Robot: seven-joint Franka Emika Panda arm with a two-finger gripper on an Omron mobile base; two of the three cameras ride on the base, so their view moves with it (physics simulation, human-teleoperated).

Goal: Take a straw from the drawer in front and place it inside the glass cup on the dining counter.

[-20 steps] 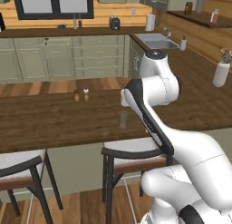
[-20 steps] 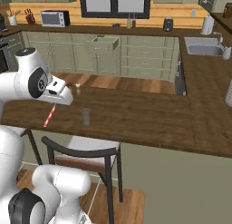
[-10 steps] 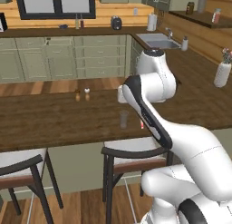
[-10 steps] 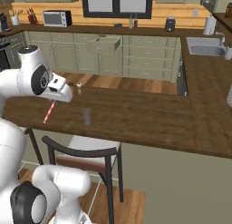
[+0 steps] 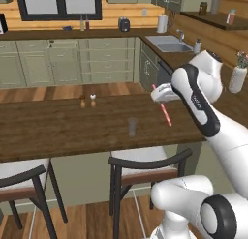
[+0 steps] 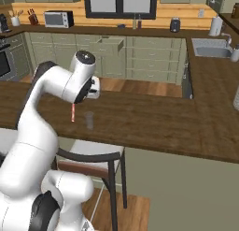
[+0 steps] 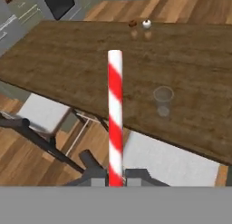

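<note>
My gripper (image 5: 162, 94) is shut on the straw (image 5: 165, 112), a red-and-white striped stick that hangs slanting down from it over the near edge of the dining counter (image 5: 58, 129). The glass cup (image 5: 131, 126) stands upright on the counter, apart from the straw. In the right base view the straw (image 6: 73, 112) hangs just left of the glass cup (image 6: 88, 121). In the hand view the straw (image 7: 115, 114) runs straight up from the gripper (image 7: 116, 181), with the glass cup (image 7: 162, 100) to its right. An open drawer (image 6: 110, 44) juts from the far cabinets.
Two small shakers (image 5: 87, 101) stand on the counter's far side. Black-framed stools (image 5: 145, 168) sit under its near edge, seen below the straw as pale seats (image 7: 43, 112). A sink (image 6: 210, 46) lies in the right-hand worktop, a microwave (image 6: 58, 18) at the back.
The arm has swung with the straw toward the glass cup, and the straw's lower end is now closer to it. The cup and shakers have not moved.
</note>
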